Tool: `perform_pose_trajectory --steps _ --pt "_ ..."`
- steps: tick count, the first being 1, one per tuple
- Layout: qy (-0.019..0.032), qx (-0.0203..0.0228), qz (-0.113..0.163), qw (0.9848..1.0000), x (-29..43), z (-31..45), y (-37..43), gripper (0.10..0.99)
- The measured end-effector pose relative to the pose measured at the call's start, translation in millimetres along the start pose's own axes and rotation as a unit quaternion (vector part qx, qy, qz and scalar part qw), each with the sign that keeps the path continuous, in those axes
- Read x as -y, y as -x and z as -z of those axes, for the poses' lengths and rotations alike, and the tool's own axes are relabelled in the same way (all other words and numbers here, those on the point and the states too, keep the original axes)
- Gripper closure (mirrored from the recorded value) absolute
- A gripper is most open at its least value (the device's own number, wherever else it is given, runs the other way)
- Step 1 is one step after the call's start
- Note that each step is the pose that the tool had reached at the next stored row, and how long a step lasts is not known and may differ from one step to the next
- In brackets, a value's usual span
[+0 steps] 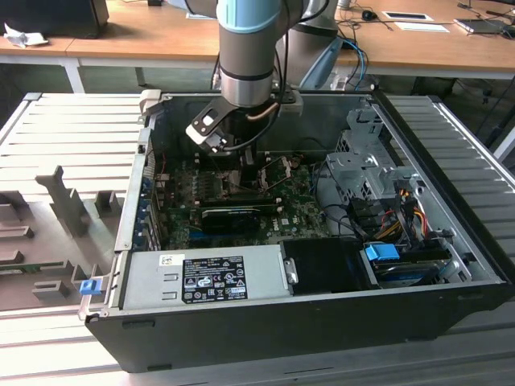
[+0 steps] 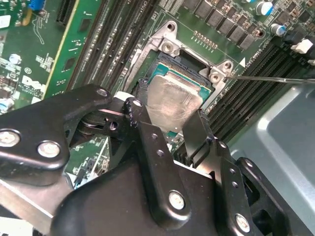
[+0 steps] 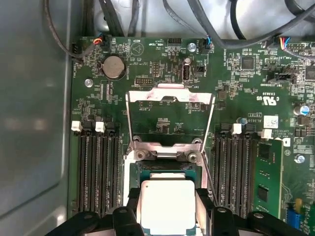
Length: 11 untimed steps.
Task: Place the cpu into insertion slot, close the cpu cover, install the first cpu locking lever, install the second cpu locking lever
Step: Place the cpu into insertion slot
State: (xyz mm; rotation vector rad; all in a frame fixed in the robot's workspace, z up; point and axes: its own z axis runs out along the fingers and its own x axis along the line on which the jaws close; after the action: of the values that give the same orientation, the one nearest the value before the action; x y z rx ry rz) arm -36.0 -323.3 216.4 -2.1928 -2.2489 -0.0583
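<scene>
My gripper (image 3: 167, 216) is shut on the cpu (image 3: 167, 204), a pale silvery square chip held between the two black fingers (image 2: 143, 118). The cpu sits over the insertion slot (image 3: 167, 169), whose black rim shows just beyond the chip's edge; whether it is seated I cannot tell. The cpu cover (image 3: 170, 96), a thin silvery frame with a large window, is swung open and lies back on the green board beyond the slot. A thin wire locking lever (image 2: 270, 78) stands free beside the socket. In the exterior view the gripper (image 1: 241, 173) reaches down into the open computer case.
Black memory slots (image 3: 98, 167) flank the socket on both sides. A long black expansion card (image 1: 233, 215) lies across the board nearer the power supply (image 1: 205, 277). Cables (image 3: 147, 14) hang beyond the board, and the drive cage (image 1: 366, 165) stands at the exterior view's right.
</scene>
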Motion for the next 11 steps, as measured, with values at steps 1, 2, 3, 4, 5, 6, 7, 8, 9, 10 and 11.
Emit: perform_pose_trajectory --steps 1,2,3,4,5,6,7,8,9,10,11 --pt "0.0001 0.0002 -0.005 1.0 0.1 -1.7 -0.5 0.557" --pt "0.0001 0.0002 -0.007 1.0 0.1 -3.2 -1.3 0.557" --pt "-0.0001 0.0005 -0.009 1.0 0.1 -4.4 -2.1 0.557" --pt "-0.0001 0.0006 -0.01 0.9999 0.1 -5.3 -2.7 0.557" --pt "0.0 0.0009 -0.018 0.9998 0.1 -6.8 -3.1 0.557" --pt "0.0 0.0013 -0.021 0.9998 0.0 -7.4 -3.1 0.557" --pt "0.0 0.0018 -0.023 0.9997 -0.1 -7.9 -3.1 0.557" --pt "-0.0001 0.0033 -0.024 0.9997 -0.4 -8.9 -3.0 0.557" --pt "-0.0002 0.0045 -0.024 0.9997 -0.6 -9.5 -3.0 0.557" --pt "-0.0004 0.006 -0.024 0.9997 -0.8 -9.9 -3.0 0.557" --pt "-0.0004 0.0076 -0.023 0.9997 -0.9 -10.5 -3.0 0.557"
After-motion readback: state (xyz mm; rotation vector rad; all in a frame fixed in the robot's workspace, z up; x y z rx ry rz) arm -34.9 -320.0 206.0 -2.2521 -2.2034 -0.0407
